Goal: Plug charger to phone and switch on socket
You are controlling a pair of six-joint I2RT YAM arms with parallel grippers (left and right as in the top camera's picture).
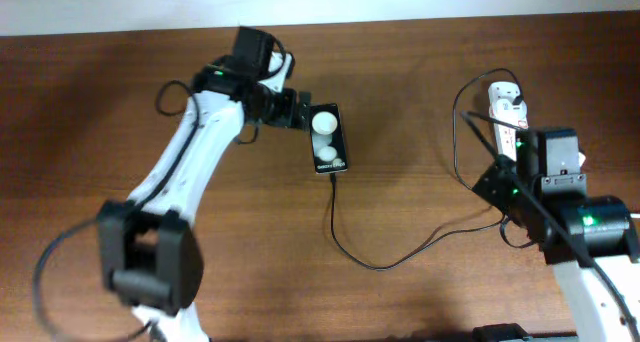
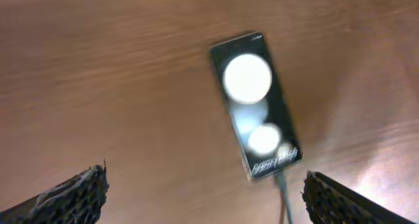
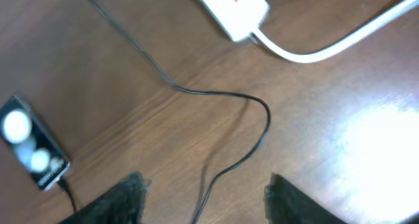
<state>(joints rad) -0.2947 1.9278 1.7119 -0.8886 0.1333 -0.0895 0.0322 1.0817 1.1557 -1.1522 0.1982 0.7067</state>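
Note:
The black phone (image 1: 328, 139) lies on the wooden table with two white blobs on its face. It also shows in the left wrist view (image 2: 255, 106) and the right wrist view (image 3: 33, 152). The thin black charger cable (image 1: 345, 247) meets the phone's lower end (image 2: 283, 185) and runs right toward the white socket strip (image 1: 507, 107), which also shows in the right wrist view (image 3: 229, 4). My left gripper (image 1: 302, 112) is open and empty just left of the phone (image 2: 203, 198). My right gripper (image 1: 492, 180) is open and empty above the cable (image 3: 206, 204), just below the strip.
The strip's thick white cord (image 3: 327, 40) curves off to the right. My right arm hides the strip's lower part in the overhead view. A pale wall edge (image 1: 100, 7) runs along the table's far side.

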